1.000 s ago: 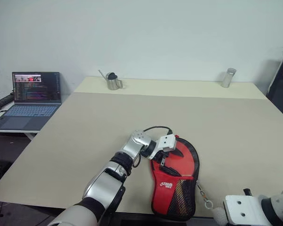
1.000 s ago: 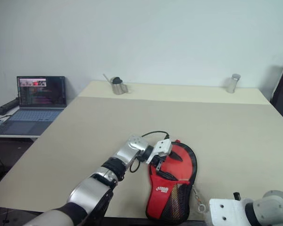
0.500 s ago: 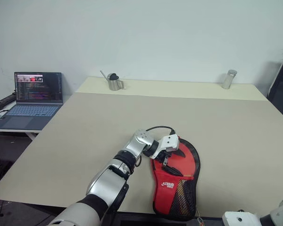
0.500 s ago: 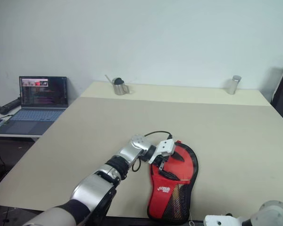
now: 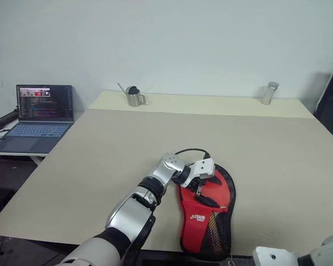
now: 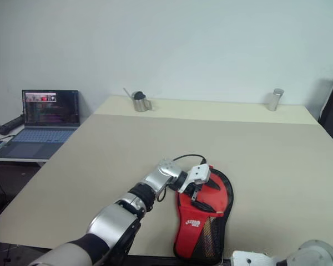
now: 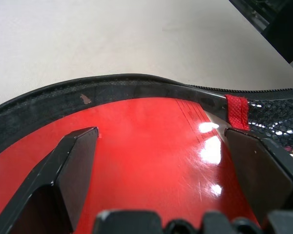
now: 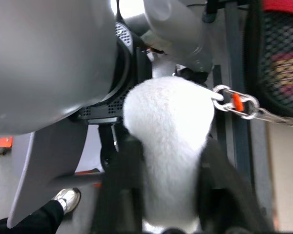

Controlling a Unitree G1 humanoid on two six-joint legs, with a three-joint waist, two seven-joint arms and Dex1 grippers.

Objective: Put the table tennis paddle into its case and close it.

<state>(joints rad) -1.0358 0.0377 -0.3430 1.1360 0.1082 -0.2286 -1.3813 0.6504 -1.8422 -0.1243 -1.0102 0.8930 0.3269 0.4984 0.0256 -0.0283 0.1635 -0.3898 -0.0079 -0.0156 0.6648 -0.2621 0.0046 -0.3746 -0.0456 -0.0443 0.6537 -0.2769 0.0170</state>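
Beige tabletop point(image 5: 155, 133) stretches wide and bare beyond my left gripper point(image 5: 202, 185), with a laptop point(image 5: 36, 113) on a side desk to my left and a small metal pitcher point(image 5: 134, 96) and a steel cylinder point(image 5: 268, 92) near the far edge. My left fingers point(image 7: 73, 165) stand spread apart over the glossy red table tennis paddle point(image 7: 151, 156), which lies inside its case point(image 5: 211, 221) near the table's front edge. My right gripper point(image 8: 168, 195) is off the front edge with a white fluffy pompom point(image 8: 168, 141) between its fingers; I cannot tell how tightly it holds. A metal clasp point(image 8: 234, 102) links the pompom to the case.
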